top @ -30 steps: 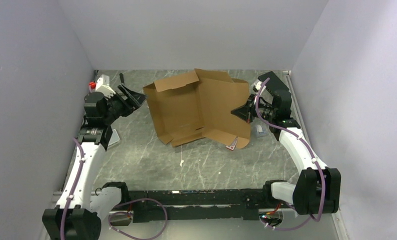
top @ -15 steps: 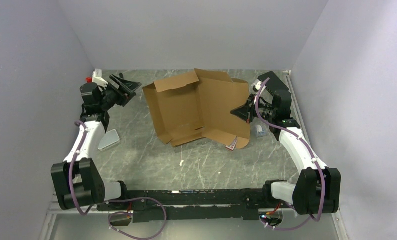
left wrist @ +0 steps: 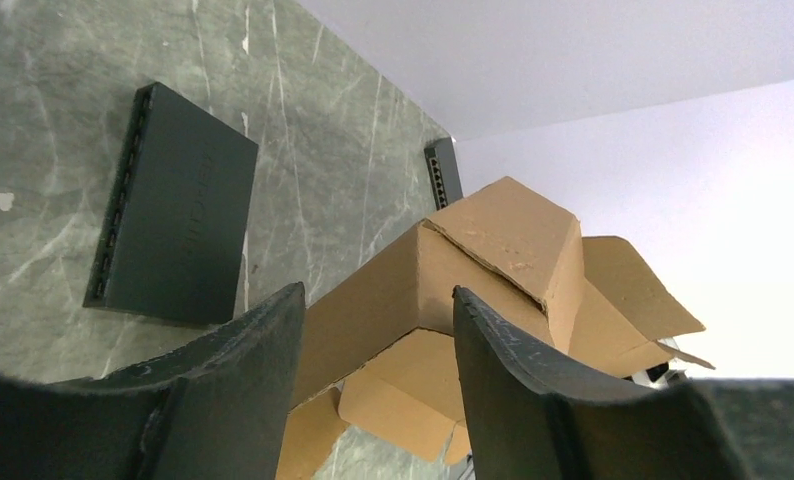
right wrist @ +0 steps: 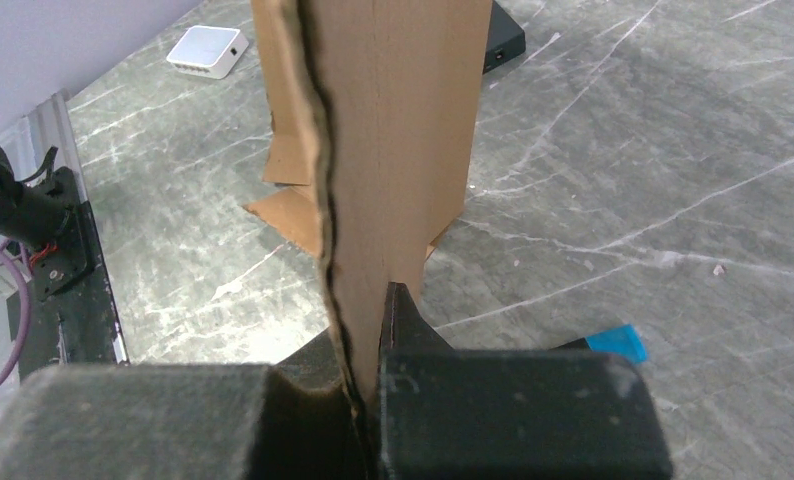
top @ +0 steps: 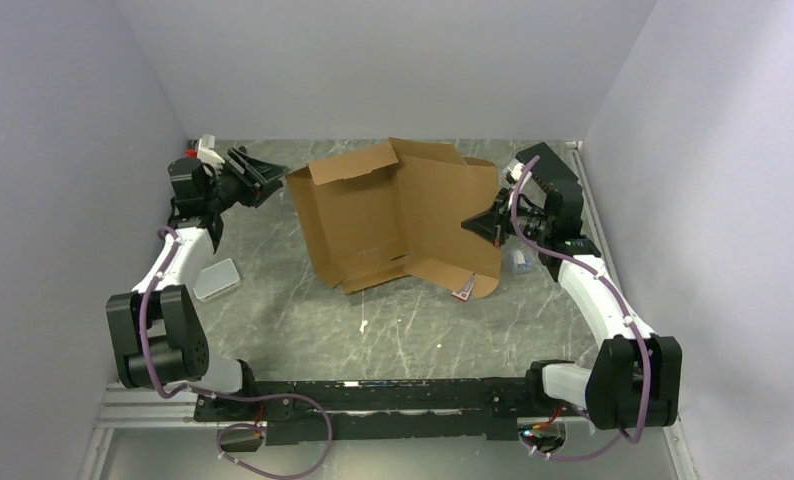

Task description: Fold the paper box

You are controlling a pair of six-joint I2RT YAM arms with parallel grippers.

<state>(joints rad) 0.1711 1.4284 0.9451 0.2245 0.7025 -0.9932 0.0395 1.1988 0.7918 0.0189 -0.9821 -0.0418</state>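
1. The paper box (top: pixel 403 215) lies half unfolded on the table (top: pixel 303 330), closer to the far edge than to the near one. One flap stands up at its far side.
2. The left gripper (top: pixel 266 180) hangs near the far left corner of the table with its jaws apart, just beside the left corner of the box.
3. The right gripper (top: pixel 476 225) is toward the right edge, with its jaws closed on the right panel of the box.
4. A small pale flat block (top: pixel 216 279) lies near the left edge, well apart from the box.
5. A tiny white scrap (top: pixel 363 325) lies on the near side of the box.
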